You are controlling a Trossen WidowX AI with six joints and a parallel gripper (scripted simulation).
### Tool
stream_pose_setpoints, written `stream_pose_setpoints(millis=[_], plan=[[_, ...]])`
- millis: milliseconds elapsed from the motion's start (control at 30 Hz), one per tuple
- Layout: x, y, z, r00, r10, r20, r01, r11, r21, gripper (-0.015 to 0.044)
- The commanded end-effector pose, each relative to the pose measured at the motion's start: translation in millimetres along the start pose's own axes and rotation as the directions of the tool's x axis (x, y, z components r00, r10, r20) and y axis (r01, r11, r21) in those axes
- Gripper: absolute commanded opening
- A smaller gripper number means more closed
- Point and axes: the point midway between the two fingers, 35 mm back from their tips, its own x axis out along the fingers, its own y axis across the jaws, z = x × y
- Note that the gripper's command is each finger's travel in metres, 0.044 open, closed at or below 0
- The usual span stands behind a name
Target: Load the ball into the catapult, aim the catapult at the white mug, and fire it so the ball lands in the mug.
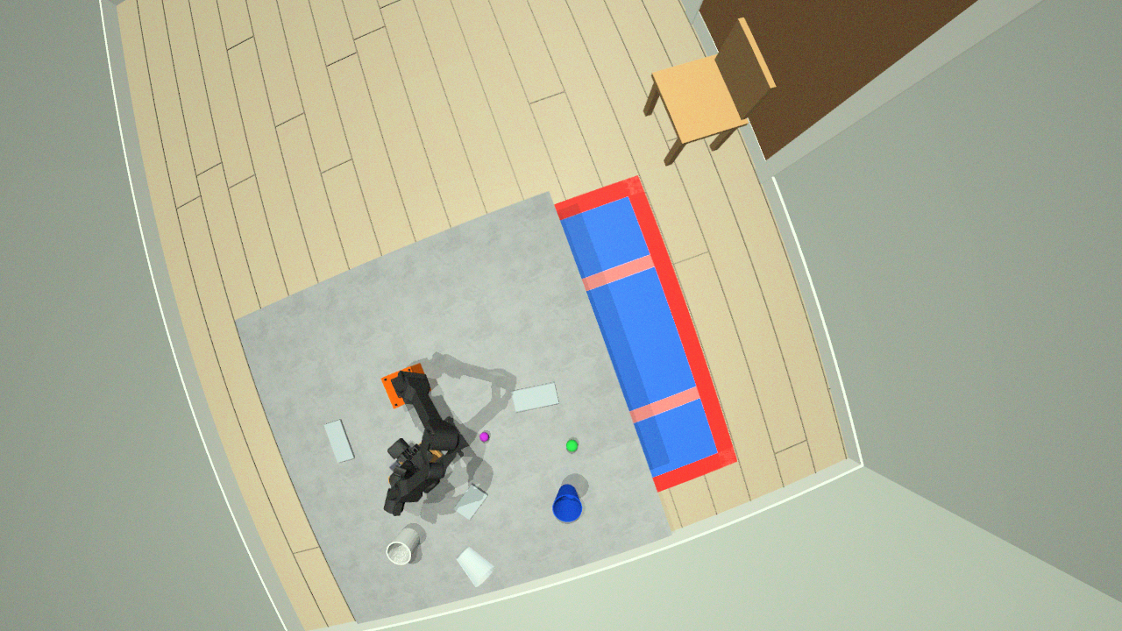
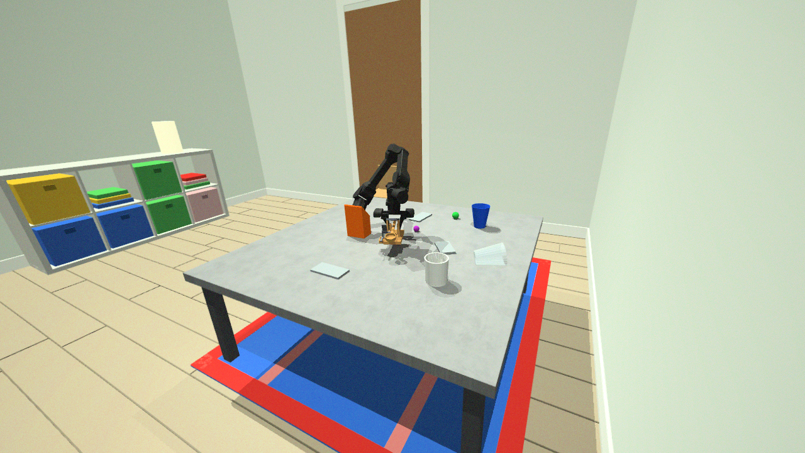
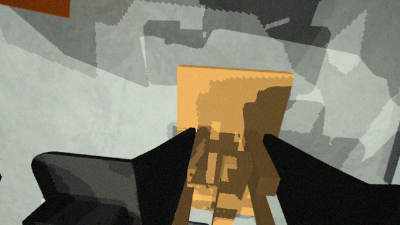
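My gripper [image 2: 394, 221] [image 3: 228, 136] is shut on the upright frame of the orange-tan wooden catapult [image 2: 390, 242] [image 3: 190, 94], with one black finger on each side. From above, the arm hides most of the catapult. Its shadow shows just under it in the exterior view; whether it touches the table is hard to tell. No ball shows in its cup. A purple ball [image 1: 484, 436] [image 2: 416, 228] lies beside the catapult, and a green ball [image 1: 571, 445] [image 2: 455, 215] lies farther off. The white mug [image 1: 399, 553] [image 2: 436, 271] stands upright beyond the arm.
A blue cup [image 1: 567, 506] [image 2: 480, 216] stands near the green ball. A pale ribbed object [image 1: 475, 566] [image 2: 490, 254] lies near the table edge. Flat pale slabs [image 1: 338, 440] [image 1: 535, 396] [image 2: 329, 270] lie around the arm. An orange block [image 2: 357, 221] stands at the arm's base.
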Motion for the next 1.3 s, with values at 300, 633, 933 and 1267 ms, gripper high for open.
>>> stream_pose_setpoints(millis=[300, 633, 933, 1267], plan=[[1.1, 6.4, -47.5, 1.000, -0.002, -0.002, 0.003, 0.911, 0.412, 0.0000], [2.9, 2.8, -54.6, 1.000, -0.002, -0.001, 0.003, 0.889, 0.457, 0.0000], [17.4, 1.8, -55.4, 1.000, -0.003, -0.002, 0.003, 0.889, 0.458, 0.0000], [33.9, 1.2, -55.5, 1.000, -0.003, -0.001, 0.003, 0.889, 0.458, 0.0000]])
